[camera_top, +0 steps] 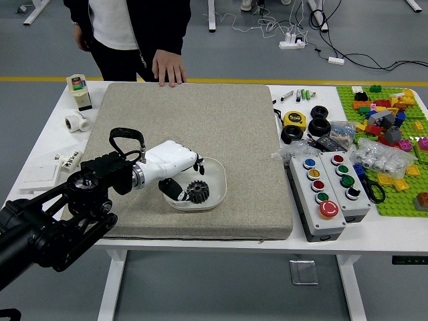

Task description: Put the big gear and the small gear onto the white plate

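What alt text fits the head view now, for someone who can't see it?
The robot's black-and-white left hand, fingers open, reaches over a rounded white plate, beside a black toothed gear in it. The plate sits on a grey-beige mat; beyond, a person in a dark jacket has one hand at the mat's far edge.

The gear (198, 192) is black, the plate (218, 192) plain white, the mat (257, 180) speckled grey-beige. The left hand (172, 166) is white and black. The tape measure (295, 120) is yellow and black; the control box (312, 212) is grey with blue, yellow, red and green buttons (322, 197).
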`<control>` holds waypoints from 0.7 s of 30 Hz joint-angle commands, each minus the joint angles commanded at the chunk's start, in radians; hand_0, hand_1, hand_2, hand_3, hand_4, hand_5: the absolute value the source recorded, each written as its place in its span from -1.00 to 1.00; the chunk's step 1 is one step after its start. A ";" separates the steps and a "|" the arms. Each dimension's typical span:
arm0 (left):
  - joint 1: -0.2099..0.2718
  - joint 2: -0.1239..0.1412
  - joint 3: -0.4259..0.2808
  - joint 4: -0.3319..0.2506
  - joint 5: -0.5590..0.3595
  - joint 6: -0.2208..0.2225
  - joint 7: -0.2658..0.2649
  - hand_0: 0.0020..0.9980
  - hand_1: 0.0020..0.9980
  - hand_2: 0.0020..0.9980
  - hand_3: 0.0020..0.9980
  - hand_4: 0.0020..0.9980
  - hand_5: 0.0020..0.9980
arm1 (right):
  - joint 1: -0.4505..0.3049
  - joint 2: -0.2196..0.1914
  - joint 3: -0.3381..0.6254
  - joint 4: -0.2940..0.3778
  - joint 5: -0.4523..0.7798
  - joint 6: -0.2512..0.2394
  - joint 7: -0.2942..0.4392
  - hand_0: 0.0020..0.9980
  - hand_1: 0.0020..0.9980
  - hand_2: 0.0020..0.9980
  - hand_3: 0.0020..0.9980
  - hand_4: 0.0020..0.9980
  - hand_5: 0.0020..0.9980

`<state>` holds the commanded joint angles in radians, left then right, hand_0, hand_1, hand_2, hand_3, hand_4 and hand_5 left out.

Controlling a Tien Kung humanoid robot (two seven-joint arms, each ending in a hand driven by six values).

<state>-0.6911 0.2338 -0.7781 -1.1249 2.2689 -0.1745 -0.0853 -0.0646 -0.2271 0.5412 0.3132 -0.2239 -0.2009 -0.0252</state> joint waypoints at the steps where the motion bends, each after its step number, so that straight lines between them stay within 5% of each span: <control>1: -0.001 0.000 0.000 0.001 0.000 -0.002 0.000 0.08 0.36 0.54 0.60 1.00 -0.17 | 0.000 0.000 0.000 0.000 0.000 0.000 0.000 0.56 0.63 0.70 0.63 0.92 0.63; 7: 0.000 -0.003 -0.009 -0.005 0.000 0.001 -0.004 0.16 0.41 0.64 0.64 1.00 -0.17 | 0.001 0.001 -0.004 -0.001 0.004 0.000 0.000 0.56 0.63 0.70 0.63 0.92 0.63; 14: 0.006 0.019 -0.116 -0.055 0.000 -0.003 -0.010 0.16 0.39 0.60 0.64 1.00 -0.17 | 0.000 0.001 -0.002 -0.001 0.002 0.000 0.001 0.56 0.63 0.70 0.63 0.92 0.63; 15: 0.005 0.026 -0.135 -0.051 0.000 -0.004 -0.011 0.14 0.35 0.48 0.58 1.00 -0.55 | 0.000 0.001 -0.002 -0.001 0.002 0.000 0.000 0.56 0.63 0.70 0.63 0.92 0.62; 20: -0.005 0.062 -0.218 0.012 0.000 -0.015 -0.016 0.14 0.35 0.48 0.58 1.00 -0.55 | -0.001 0.000 0.000 -0.001 0.001 0.000 0.000 0.56 0.63 0.70 0.63 0.92 0.62; 21: -0.007 0.072 -0.228 0.037 0.000 -0.019 -0.017 0.07 0.21 0.27 0.33 0.65 -0.75 | -0.001 0.000 -0.001 -0.002 0.002 0.000 0.000 0.56 0.63 0.70 0.63 0.92 0.62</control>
<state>-0.6984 0.3056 -1.0065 -1.0876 2.2689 -0.1934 -0.1021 -0.0660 -0.2267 0.5401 0.3116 -0.2218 -0.2014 -0.0254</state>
